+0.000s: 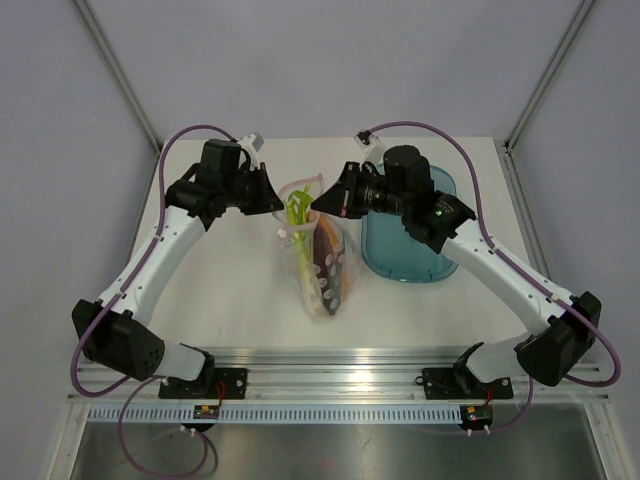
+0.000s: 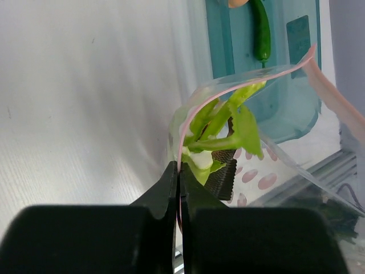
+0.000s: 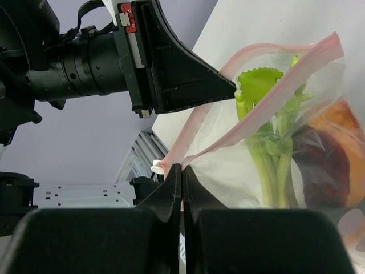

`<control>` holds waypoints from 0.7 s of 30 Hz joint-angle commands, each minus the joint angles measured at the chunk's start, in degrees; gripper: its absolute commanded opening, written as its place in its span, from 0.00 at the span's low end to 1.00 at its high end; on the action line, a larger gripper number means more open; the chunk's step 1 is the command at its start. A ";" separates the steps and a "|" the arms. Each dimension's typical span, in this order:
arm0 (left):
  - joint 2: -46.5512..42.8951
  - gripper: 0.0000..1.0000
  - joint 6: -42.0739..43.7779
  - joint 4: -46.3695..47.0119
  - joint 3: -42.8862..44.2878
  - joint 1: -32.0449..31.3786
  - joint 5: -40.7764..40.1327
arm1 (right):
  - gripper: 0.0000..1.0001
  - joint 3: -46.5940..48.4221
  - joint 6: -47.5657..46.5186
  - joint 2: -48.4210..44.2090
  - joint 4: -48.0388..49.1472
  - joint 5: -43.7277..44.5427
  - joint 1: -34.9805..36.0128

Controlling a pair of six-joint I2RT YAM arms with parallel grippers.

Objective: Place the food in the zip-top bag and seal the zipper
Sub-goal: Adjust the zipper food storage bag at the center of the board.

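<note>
My count, by kind.
One zip-top bag (image 1: pixel 322 270); one teal tray (image 1: pixel 405 262); one dark green chili (image 2: pixel 262 31); one orange-and-red wedge (image 3: pixel 336 142); light green stalks (image 2: pixel 219 123), number unclear; two grippers: left gripper (image 2: pixel 178 171), right gripper (image 3: pixel 181 171).

A robotics lab cell — plain grey walls (image 1: pixel 330 60), aluminium frame posts (image 1: pixel 113 70), slotted mounting rail (image 1: pixel 340 382).
</note>
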 commanded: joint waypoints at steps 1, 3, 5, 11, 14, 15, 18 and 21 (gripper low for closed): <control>0.15 0.00 0.78 2.23 1.66 0.15 1.42 | 0.00 0.70 -1.41 -1.13 1.84 -0.11 0.61; -0.20 0.00 1.13 1.36 2.81 0.15 2.29 | 0.00 1.31 -2.37 -0.69 0.44 0.51 0.70; -0.64 0.00 1.74 0.39 4.47 0.15 3.52 | 0.00 2.98 -2.90 0.45 -0.88 0.68 0.61; -1.43 0.00 2.71 -1.37 5.98 0.06 6.24 | 0.00 8.69 -3.26 4.06 -1.15 -1.77 0.88; -2.84 0.00 2.54 -1.02 6.24 -0.03 7.48 | 0.00 10.54 -3.43 4.24 -0.63 -1.51 1.49; -3.27 0.00 2.80 -1.02 6.76 -0.03 7.74 | 0.00 10.72 -3.43 3.54 -0.36 -1.34 1.49; -4.16 0.00 3.06 -1.02 8.34 -0.03 9.32 | 0.00 9.93 -4.22 1.87 0.08 0.68 1.41; -4.68 0.00 2.02 0.99 7.65 -0.03 11.08 | 0.00 8.09 -5.19 0.98 0.26 2.70 1.49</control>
